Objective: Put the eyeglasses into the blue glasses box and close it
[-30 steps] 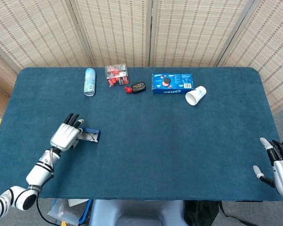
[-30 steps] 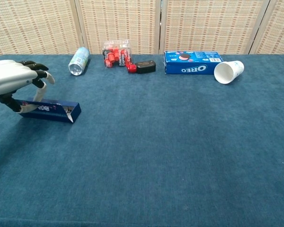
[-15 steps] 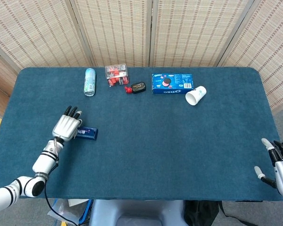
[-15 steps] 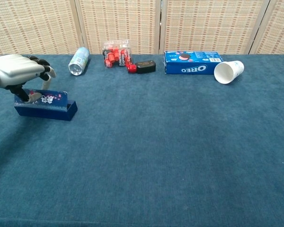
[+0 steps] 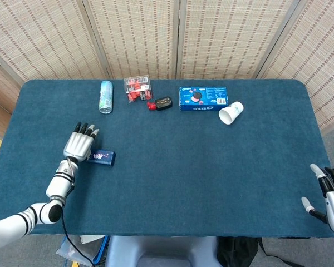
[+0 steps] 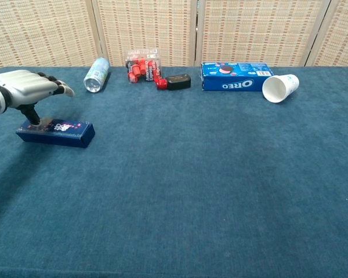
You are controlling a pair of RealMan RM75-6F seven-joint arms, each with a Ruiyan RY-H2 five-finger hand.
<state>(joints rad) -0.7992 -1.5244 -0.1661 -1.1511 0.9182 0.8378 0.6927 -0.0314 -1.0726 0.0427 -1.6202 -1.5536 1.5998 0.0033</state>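
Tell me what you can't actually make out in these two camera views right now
- Eyeglasses: not visible in either view; the blue glasses box looks shut, so its contents are hidden.
- Left hand: in the chest view its wrist is cut off by the left edge; in the head view it covers the box's left end.
- Right hand: cut off at the head view's bottom right corner, absent from the chest view.
- Print on the box lid: too small to read.

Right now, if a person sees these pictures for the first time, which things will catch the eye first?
First the left hand, resting a thumb on the closed blue glasses box near the table's left side. Next the row at the far edge: a lying can, a pack of red items, a blue Oreo box and a tipped white paper cup.
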